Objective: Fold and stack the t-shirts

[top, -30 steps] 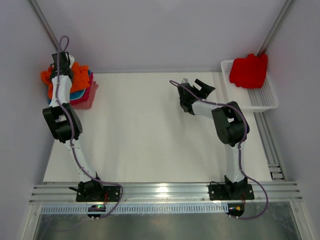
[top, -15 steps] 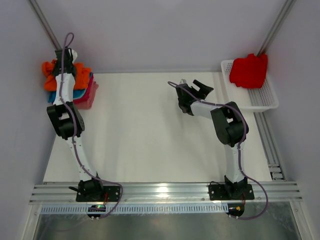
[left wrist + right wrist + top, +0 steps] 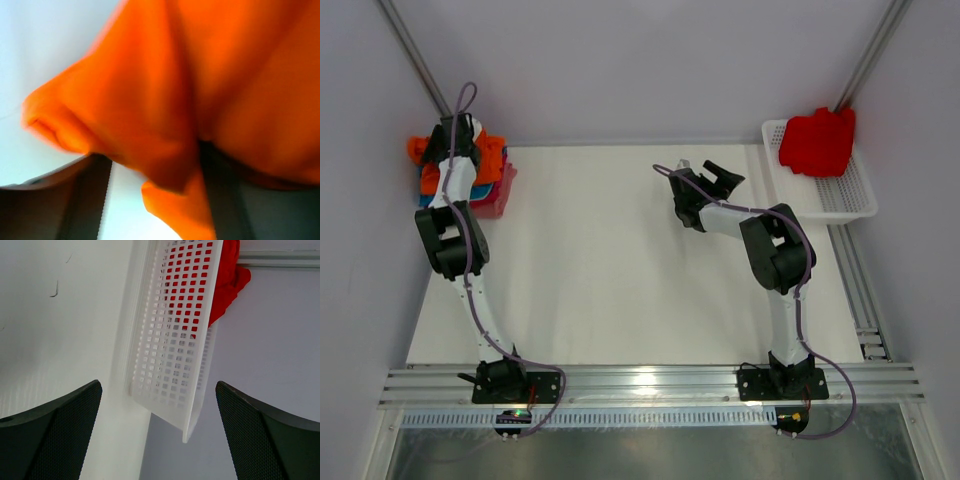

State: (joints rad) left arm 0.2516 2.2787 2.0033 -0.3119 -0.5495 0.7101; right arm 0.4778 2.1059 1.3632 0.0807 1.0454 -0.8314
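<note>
The bright orange t-shirt [image 3: 488, 152] lies bunched on top of a stack of folded t-shirts [image 3: 496, 194] at the table's far left corner. Blue, teal and pink edges show under it. My left gripper [image 3: 456, 134] hangs right over that stack. In the left wrist view its jaws stand open [image 3: 152, 160], with orange cloth [image 3: 225, 75] filling the picture and one fold drooping between the fingers. My right gripper [image 3: 708, 168] hovers open and empty over the table's far middle [image 3: 158, 387], facing the basket. A red t-shirt [image 3: 817, 140] [image 3: 227, 280] lies crumpled in that basket.
The white mesh basket [image 3: 860, 200] [image 3: 175, 350] stands at the far right corner beside a metal rail. Grey walls close in the left, back and right sides. A rail runs along the near edge by both arm bases.
The left arm has sunk a little lower over the stack and its jaws have opened, letting go of the orange t-shirt. The right arm has drifted slightly left.
</note>
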